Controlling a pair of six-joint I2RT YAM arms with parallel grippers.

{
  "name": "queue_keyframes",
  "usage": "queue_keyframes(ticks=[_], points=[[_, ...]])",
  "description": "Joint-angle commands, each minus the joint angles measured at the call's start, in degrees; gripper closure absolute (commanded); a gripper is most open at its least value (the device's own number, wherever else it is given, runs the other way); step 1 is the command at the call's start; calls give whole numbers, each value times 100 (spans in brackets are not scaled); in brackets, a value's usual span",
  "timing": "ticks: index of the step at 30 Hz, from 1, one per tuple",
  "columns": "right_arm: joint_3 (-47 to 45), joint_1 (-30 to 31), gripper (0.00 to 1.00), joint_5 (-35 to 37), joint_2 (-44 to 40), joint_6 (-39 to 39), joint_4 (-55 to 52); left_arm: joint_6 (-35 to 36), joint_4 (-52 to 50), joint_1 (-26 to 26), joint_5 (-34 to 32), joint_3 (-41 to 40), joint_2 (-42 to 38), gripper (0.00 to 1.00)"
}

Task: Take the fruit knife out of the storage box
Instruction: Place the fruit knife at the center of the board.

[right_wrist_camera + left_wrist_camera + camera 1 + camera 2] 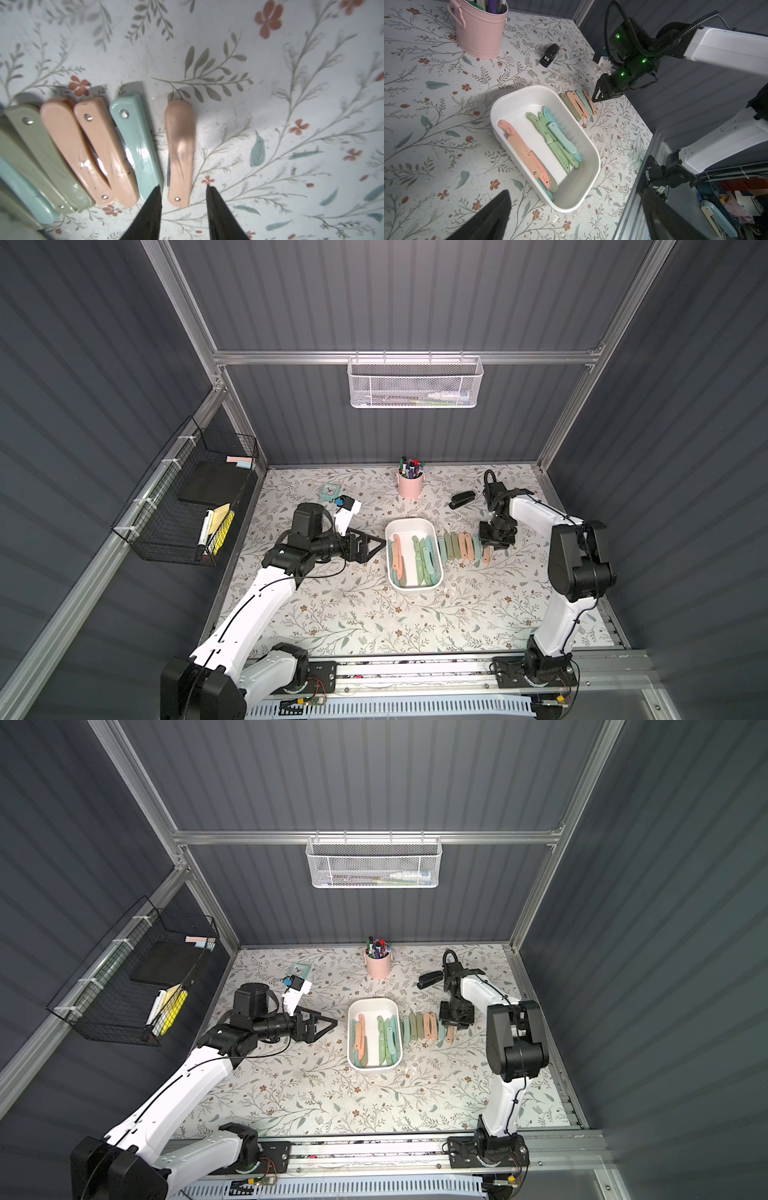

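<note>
Peach fruit knife (179,153), folded, lies flat between my right gripper (183,186) tips, untouched, outside the upright white storage box (409,526).

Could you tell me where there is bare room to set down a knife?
Bare mat: past the lone pink knife, away from the knife row; also between storage box and front rail. Crowded between box and row.

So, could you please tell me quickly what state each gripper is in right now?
Left gripper: open, holding nothing.
Right gripper: open, jaws straddling the pink knife lying on the table, not gripping it.
</note>
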Motion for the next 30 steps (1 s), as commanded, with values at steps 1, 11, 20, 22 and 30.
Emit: queue_keyframes(ticks=[1, 11, 20, 22, 30], points=[[111, 80, 60, 192, -305, 13, -242, 39, -161, 26, -232, 80, 14, 1], [-602, 663, 57, 117, -1502, 473, 926, -617, -472, -377, -1910, 609, 703, 1], [-1664, 498, 29, -1120, -2277, 814, 2594, -917, -607, -2214, -4066, 1317, 1907, 1], [-1749, 457, 24, -1427, -2308, 888, 2820, -990, -694, -2592, -4506, 1562, 2233, 1], [-1866, 457, 4, -1593, -2647, 943, 2936, -1849, -844, -3050, -5151, 2109, 3312, 16]])
